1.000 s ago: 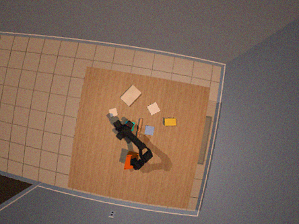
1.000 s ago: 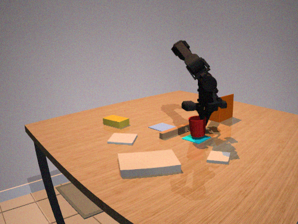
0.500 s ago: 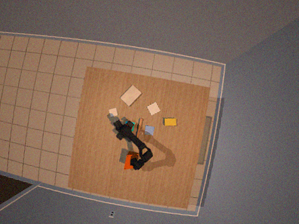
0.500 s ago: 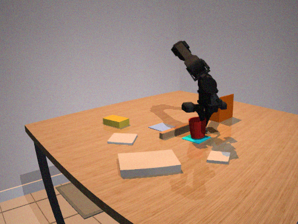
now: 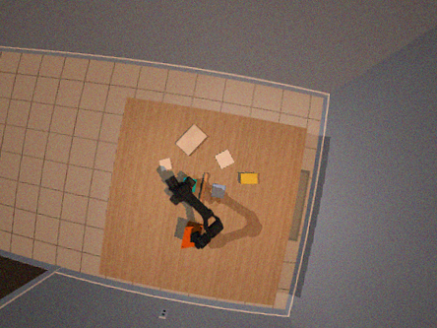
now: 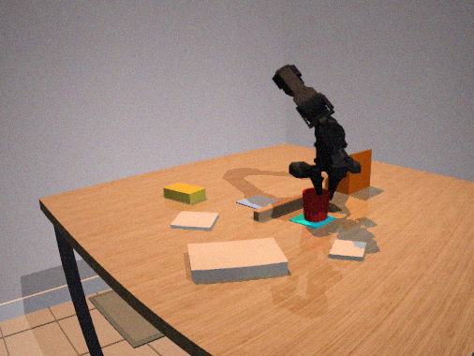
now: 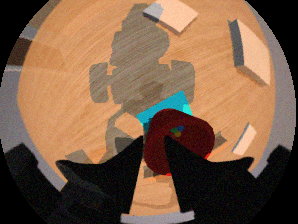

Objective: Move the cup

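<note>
The dark red cup (image 6: 315, 207) (image 7: 199, 131) stands upright on the teal pad (image 5: 193, 185) (image 6: 298, 219) (image 7: 167, 104). Several small marbles (image 7: 177, 131) show inside it in the wrist view; none shows outside. My gripper (image 6: 326, 194) (image 7: 154, 138) is partly open at the cup's rim, with one finger inside the cup and the other outside its wall, the wall between them not gripped. The pale blue pad (image 5: 218, 191) (image 6: 255, 202) has nothing on it. In the top view the arm hides the cup.
A low wooden bar (image 5: 204, 187) (image 6: 281, 209) stands between the pads. An orange panel (image 5: 189, 236) (image 6: 361, 173) stands near the arm's base. A yellow block (image 5: 249, 178) (image 6: 185, 193), a large pale block (image 5: 191, 139) (image 6: 237, 258) and two small pale slabs (image 5: 224, 159) (image 6: 348, 249) lie around.
</note>
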### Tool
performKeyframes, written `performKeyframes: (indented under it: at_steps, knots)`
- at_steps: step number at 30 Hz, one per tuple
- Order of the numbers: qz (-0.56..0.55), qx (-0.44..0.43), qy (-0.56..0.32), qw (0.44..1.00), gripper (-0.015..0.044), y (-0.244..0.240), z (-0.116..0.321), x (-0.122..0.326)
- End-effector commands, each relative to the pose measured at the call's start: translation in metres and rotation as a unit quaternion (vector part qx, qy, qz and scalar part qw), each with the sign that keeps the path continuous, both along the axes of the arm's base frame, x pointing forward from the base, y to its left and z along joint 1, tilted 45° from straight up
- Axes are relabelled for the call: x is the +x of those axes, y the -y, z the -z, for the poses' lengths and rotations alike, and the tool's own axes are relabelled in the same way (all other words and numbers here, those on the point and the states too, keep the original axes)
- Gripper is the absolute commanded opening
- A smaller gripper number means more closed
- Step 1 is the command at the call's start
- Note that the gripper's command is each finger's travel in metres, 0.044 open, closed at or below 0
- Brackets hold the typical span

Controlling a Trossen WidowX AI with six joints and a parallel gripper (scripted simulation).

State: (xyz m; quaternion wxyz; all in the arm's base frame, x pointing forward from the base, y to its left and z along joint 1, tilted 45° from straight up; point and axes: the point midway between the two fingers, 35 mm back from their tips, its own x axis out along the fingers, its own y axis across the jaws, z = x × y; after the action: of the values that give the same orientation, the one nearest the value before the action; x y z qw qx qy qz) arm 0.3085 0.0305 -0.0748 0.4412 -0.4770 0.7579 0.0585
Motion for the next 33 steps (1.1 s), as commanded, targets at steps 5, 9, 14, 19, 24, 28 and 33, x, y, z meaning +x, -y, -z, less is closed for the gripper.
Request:
performKeyframes:
  at_steps: [5,9,14,19,24,28,33]
  knots:
    - [0.001,0.000,0.000,1.000,0.0128,-0.006,-0.006,0.002]
    - [0.001,0.000,0.000,1.000,0.0128,-0.010,-0.010,0.003]
    - [0.001,0.000,-0.001,1.000,0.0128,-0.014,-0.015,0.004]
    - [0.000,0.000,-0.001,1.000,0.0128,-0.019,-0.019,0.006]
    - [0.000,0.000,-0.002,1.000,0.0128,-0.023,-0.024,0.007]
    - [0.000,0.000,-0.002,1.000,0.0128,-0.027,-0.027,0.008]
    - [0.000,0.000,-0.002,1.000,0.0128,-0.031,-0.031,0.009]
